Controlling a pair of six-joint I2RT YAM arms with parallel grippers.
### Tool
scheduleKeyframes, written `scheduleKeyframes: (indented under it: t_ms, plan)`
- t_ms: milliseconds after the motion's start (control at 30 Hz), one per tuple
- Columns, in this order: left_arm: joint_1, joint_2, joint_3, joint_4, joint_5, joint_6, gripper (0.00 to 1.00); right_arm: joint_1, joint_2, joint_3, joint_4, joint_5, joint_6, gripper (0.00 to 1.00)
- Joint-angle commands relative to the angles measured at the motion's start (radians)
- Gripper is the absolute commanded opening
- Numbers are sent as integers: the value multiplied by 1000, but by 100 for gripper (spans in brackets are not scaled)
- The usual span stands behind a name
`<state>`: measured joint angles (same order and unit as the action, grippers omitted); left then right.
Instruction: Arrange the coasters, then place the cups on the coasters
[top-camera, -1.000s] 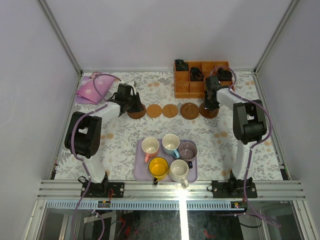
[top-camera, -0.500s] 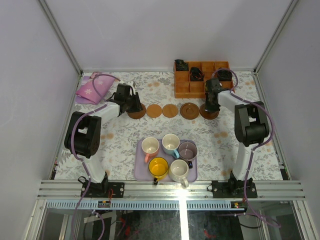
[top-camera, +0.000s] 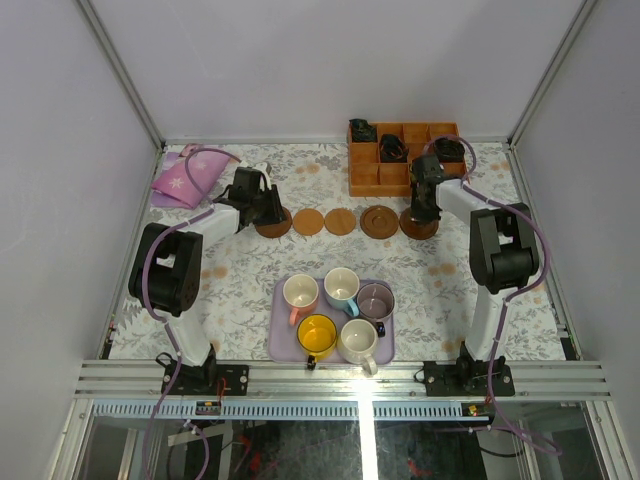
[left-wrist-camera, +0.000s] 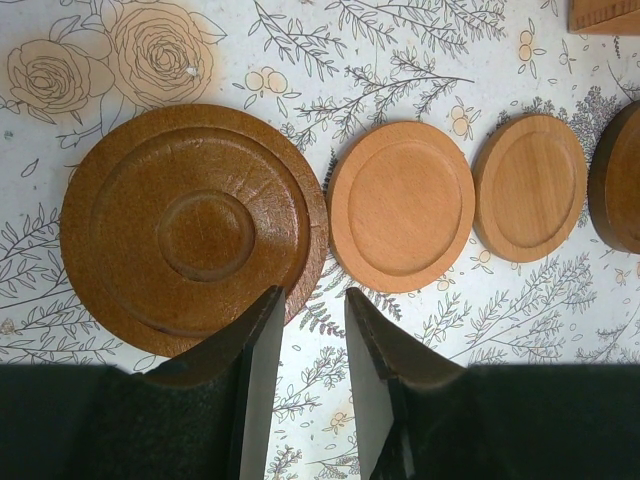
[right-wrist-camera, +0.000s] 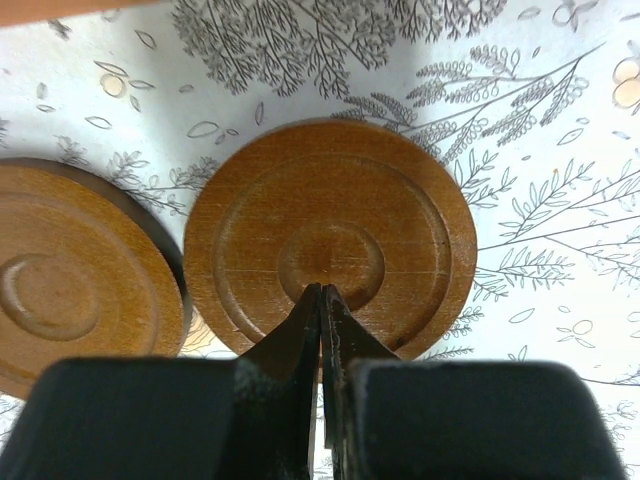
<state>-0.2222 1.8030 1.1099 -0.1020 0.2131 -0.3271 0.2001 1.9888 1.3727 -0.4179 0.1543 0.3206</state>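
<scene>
At 6 o'clock in top view, lavender tray (top-camera: 278, 338) held all five cups (top-camera: 341, 288): yellow, pink-handled cream, blue, white, purple. Orange box (top-camera: 365, 182) at 1 o'clock had dark items (top-camera: 392, 148) in back cells. Five coasters (top-camera: 341, 220) lay in a row at centre.

Left wrist: left gripper (left-wrist-camera: 312, 293) narrowly spread, empty, at rim of dark ringed coaster (left-wrist-camera: 190, 225); two paler coasters (left-wrist-camera: 402, 205) at 3 o'clock.

Right wrist: right gripper (right-wrist-camera: 320, 292) pressed together over centre of second ringed coaster (right-wrist-camera: 330, 200).
</scene>
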Motion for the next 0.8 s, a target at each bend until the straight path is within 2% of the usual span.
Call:
scheduleKeyframes:
  t_ms: [0, 133, 333, 567, 767]
  plan:
    - [6, -11, 8, 56, 10, 2, 31, -2, -42, 115, -5, -13, -36, 0]
    - [6, -12, 10, 60, 8, 2, 31, -1, -68, 155, 13, -57, -39, 0]
    - [8, -21, -12, 70, 5, -6, 31, 36, -71, 121, 35, -152, -36, 0]
    - [9, -26, -25, 70, 2, -10, 31, 160, -27, 112, 63, -159, -59, 0]
    - [13, -34, -31, 65, 1, -11, 32, 192, 28, 158, 50, -162, -51, 0]
